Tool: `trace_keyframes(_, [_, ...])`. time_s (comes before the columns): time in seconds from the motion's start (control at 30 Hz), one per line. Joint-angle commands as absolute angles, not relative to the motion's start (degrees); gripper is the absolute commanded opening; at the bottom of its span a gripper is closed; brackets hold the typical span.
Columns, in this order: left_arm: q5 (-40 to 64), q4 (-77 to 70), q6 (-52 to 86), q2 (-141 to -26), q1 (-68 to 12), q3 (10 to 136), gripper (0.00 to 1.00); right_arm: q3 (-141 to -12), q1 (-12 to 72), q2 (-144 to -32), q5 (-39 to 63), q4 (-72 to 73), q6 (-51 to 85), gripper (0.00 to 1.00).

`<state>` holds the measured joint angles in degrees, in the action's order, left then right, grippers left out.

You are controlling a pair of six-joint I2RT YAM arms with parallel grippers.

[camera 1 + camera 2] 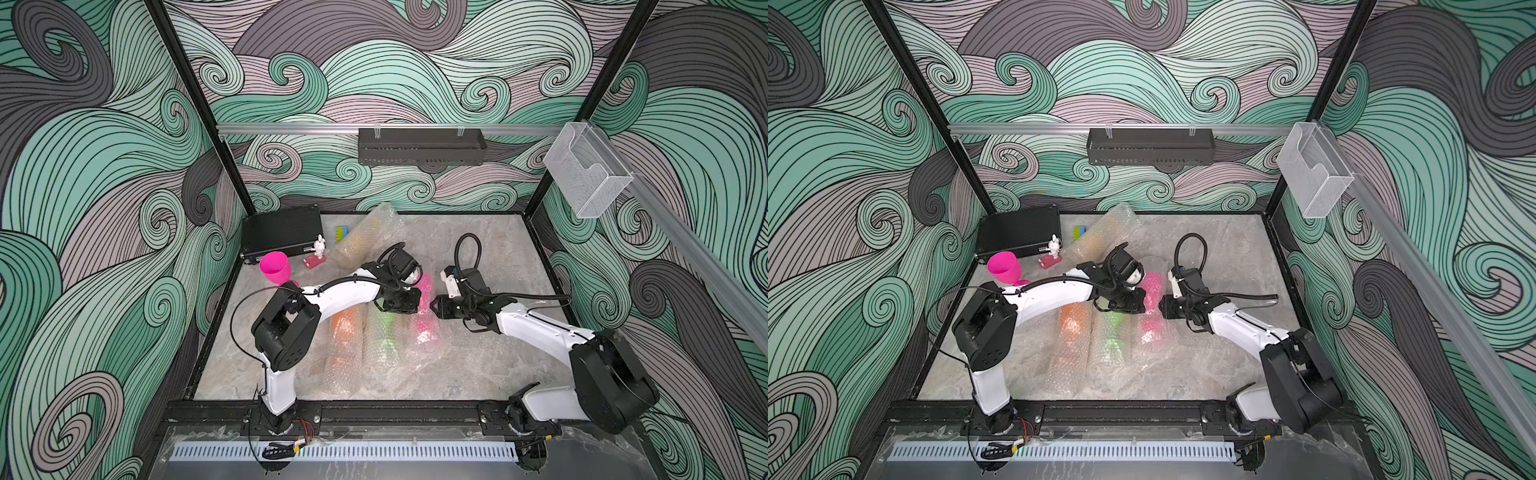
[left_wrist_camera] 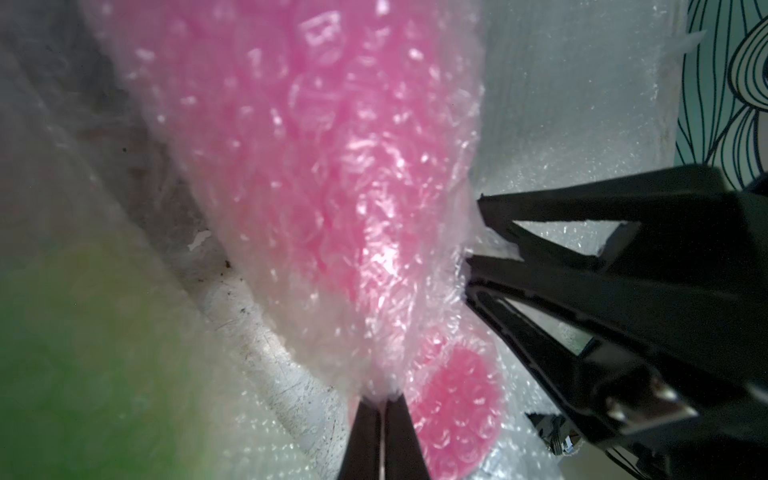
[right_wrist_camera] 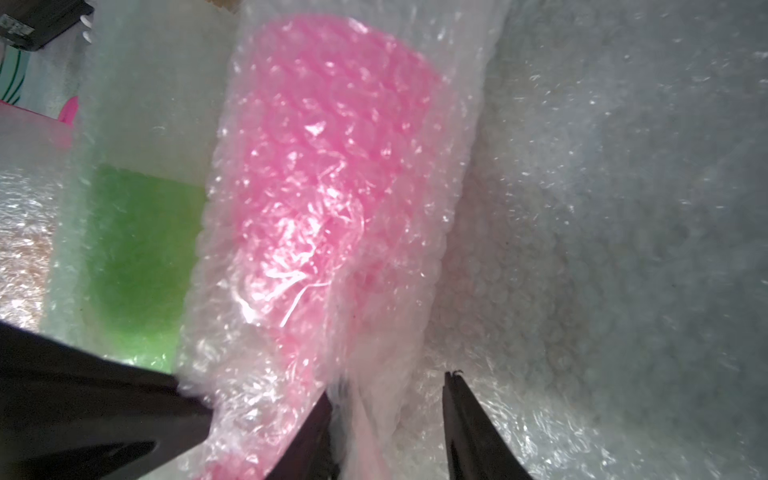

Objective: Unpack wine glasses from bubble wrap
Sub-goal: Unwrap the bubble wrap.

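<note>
1. Left arm [image 1: 332, 295]: shoulder link upright, elbow bent, white forearm reaching forward. The wrist is turned down, so the left gripper [image 1: 405, 307] points downward.
2. Left gripper in its wrist view [image 2: 380, 401]: jaws pressed together, with a thin fold of bubble wrap [image 2: 376, 380] pinched at the tips.
3. Right arm [image 1: 536, 328]: elbow folded low, forearm running nearly level toward the left gripper.
4. Right gripper [image 1: 433, 305]: angled downward, tips facing the left gripper and just beside it. Both top views show a narrow gap between them.
5. Right gripper in its wrist view [image 3: 388, 386]: jaws apart with a clear gap. One finger [image 3: 318, 424] lies against the wrap fold; the other stands off it.
</note>
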<state>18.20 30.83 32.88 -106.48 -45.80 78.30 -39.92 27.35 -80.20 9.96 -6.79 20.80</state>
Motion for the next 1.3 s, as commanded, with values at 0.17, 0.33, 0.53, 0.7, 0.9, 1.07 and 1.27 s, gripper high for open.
trace_keyframes(0.17, [17.3,31.2,32.6,-103.9,-46.6,79.4,0.00,-45.0,27.1,-83.0,6.0,-6.8,18.9,0.40])
trace_keyframes(0.33, [17.7,29.7,32.6,-103.6,-46.6,78.6,0.00,-46.0,27.2,-85.2,11.2,-4.1,19.1,0.41])
trace_keyframes(0.53, [17.8,29.6,32.4,-104.2,-46.6,79.3,0.00,-44.4,28.0,-85.4,15.0,-1.1,20.1,0.47])
trace_keyframes(0.7, [18.6,28.5,32.2,-104.0,-46.6,78.5,0.00,-44.8,27.9,-86.4,12.8,-0.6,20.5,0.50])
trace_keyframes(0.9, [20.0,25.7,31.6,-102.7,-46.6,76.0,0.00,-46.2,26.6,-90.0,12.6,1.5,20.9,0.49])
trace_keyframes(1.07, [21.1,24.4,30.9,-101.9,-46.6,74.4,0.00,-47.8,26.0,-92.0,13.5,2.4,21.4,0.48])
trace_keyframes(1.27, [21.2,24.8,30.0,-101.5,-46.6,73.2,0.00,-48.7,25.3,-92.5,13.5,3.0,21.7,0.44])
